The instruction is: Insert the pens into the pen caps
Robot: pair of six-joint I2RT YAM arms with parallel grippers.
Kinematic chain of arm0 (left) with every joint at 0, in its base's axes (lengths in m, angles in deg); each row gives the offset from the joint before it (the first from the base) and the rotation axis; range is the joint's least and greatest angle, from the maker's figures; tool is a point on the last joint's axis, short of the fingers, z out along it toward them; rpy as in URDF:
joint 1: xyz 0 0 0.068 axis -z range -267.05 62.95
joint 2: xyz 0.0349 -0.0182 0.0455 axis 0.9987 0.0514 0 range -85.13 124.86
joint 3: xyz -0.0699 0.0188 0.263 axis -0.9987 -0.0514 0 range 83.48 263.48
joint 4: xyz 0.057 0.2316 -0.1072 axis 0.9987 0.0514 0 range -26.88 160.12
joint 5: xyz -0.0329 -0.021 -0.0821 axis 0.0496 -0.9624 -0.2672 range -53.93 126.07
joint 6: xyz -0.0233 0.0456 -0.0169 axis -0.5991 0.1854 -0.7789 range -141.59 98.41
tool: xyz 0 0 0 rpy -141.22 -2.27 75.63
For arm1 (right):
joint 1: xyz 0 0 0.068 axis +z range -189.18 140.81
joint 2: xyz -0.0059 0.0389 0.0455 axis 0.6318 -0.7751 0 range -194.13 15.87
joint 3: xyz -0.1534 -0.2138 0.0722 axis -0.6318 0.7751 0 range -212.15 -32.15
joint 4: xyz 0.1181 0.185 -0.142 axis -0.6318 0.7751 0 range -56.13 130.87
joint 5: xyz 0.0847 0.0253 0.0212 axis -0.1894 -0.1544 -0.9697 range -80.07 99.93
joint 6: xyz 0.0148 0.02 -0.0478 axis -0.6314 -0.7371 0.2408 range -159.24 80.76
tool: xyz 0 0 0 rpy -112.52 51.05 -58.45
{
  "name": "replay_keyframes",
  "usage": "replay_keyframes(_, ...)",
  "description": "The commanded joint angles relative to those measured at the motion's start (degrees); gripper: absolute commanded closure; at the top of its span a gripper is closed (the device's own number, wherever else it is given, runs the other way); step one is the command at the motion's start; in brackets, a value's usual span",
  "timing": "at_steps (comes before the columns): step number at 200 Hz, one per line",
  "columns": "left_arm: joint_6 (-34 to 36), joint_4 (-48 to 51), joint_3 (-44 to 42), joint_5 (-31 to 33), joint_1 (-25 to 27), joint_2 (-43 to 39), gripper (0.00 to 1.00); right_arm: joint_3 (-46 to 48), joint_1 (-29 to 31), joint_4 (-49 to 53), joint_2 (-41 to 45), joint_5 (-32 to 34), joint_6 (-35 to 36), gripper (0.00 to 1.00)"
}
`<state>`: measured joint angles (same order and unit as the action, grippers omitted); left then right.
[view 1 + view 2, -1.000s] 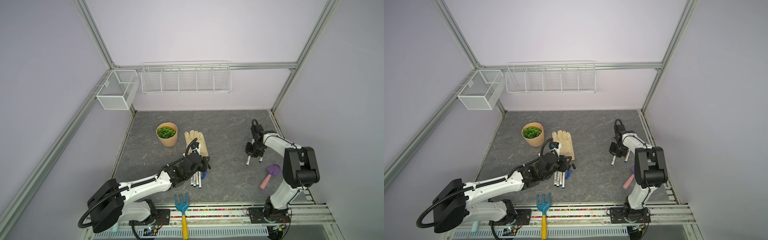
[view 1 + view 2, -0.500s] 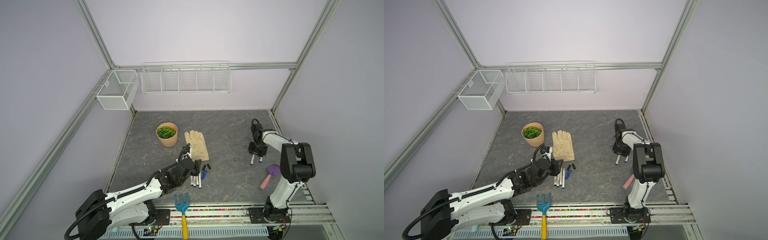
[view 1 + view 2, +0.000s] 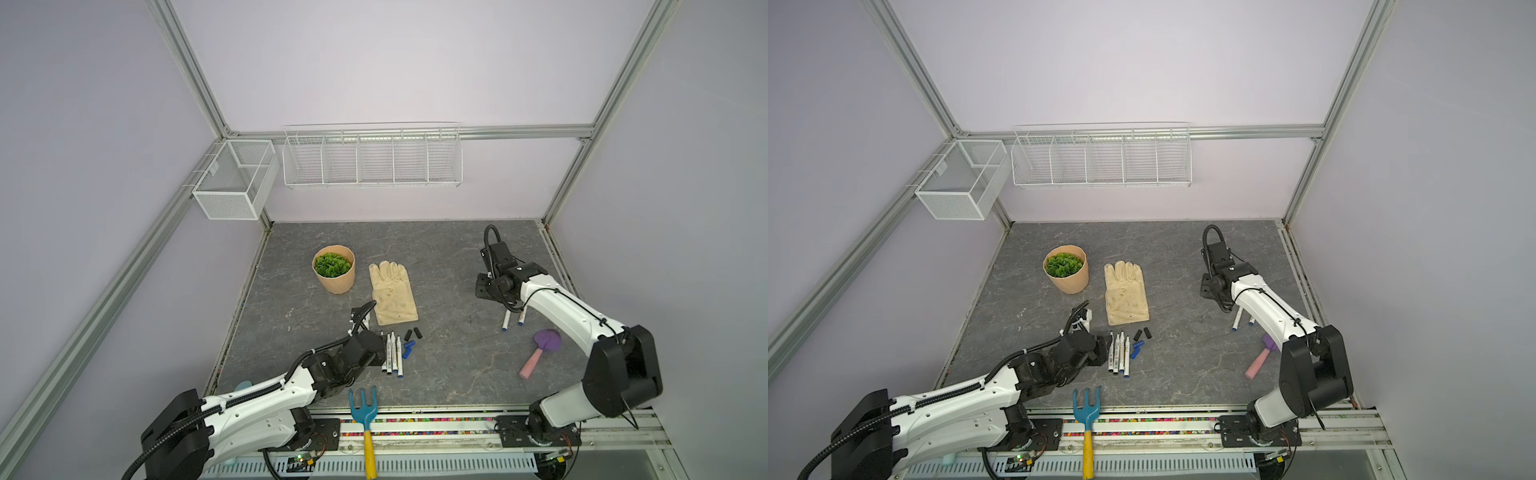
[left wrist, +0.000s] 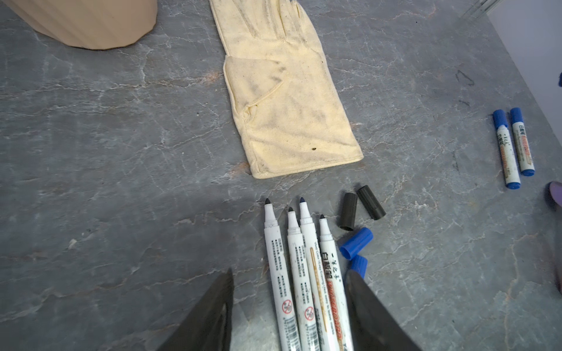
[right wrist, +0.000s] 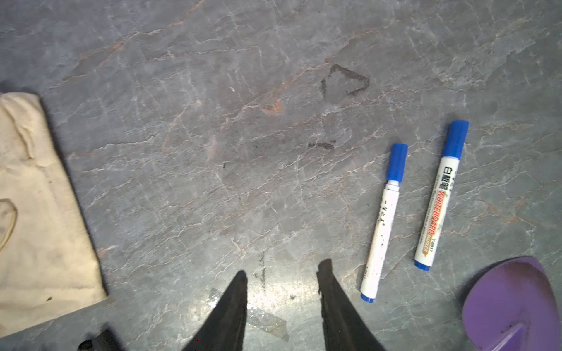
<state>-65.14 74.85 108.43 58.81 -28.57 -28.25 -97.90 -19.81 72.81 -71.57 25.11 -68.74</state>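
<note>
grey bench, four pens bare, two capped

grey stone-patterned bench fills the floor of a lilac-walled cell, with a wire basket hung on the back wall. near the front edge, four uncapped pens lie side by side, tips pointing toward a cream glove. two black caps lie close together just beside those tips. two loose blue caps lie just beside the outermost pen. the left hand is low over the barrels, its fingers spread wide with the pens lying between them and none pinched.

well apart, on the right side of the bench, two capped pens lie parallel, each closed in blue, near a purple trowel with a pink handle. the right hand hangs over bare bench beside them, fingers parted and holding nothing.

a potted plant stands left of the glove in both top views. a blue hand fork lies at the front edge.
</note>
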Motion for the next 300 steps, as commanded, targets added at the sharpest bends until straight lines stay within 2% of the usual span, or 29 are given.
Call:
replay_keyframes(1,-0.85,-0.12,0.79,0.02,-0.10,0.14,0.42,0.35,-2.92,1.51,-2.19,-0.03,-1.65,0.58)
replay_keyframes(59,4.35,-2.66,6.17,-4.02,-0.03,7.24,0.42,2.82,-12.22,1.73,-6.78,-1.85,-3.17,0.58)
replay_keyframes(86,8.98,-5.02,10.36,-9.68,-0.07,12.82,0.42,0.67,-14.50,1.41,-10.54,-1.73,-2.96,0.58)
replay_keyframes(125,17.00,-3.49,22.73,-14.99,1.30,26.01,0.42,-4.34,-16.36,2.46,-16.73,-0.93,-1.84,0.58)
replay_keyframes(143,18.86,-0.37,29.62,-17.58,1.55,32.12,0.42,-5.30,-16.42,2.79,-19.00,-1.47,-1.79,0.59)
replay_keyframes(171,21.04,-0.78,36.46,-20.69,1.90,39.86,0.43,-4.48,-16.51,1.38,-19.96,-2.09,-1.79,0.59)
replay_keyframes(197,23.78,2.64,44.21,-21.54,2.47,45.66,0.43,-5.10,-16.57,0.81,-20.99,-1.75,-1.21,0.60)
replay_keyframes(220,23.96,3.30,47.00,-22.63,2.87,47.34,0.43,-6.13,-16.74,0.91,-22.13,-1.02,-0.56,0.61)
replay_keyframes(276,21.62,2.25,44.24,-22.57,2.96,46.37,0.44,-5.66,-17.64,-1.16,-23.65,-2.00,-0.08,0.64)
replay_keyframes(300,21.49,2.34,43.93,-22.14,2.96,46.25,0.44,-4.55,-17.63,-2.04,-23.58,-3.34,-0.55,0.70)
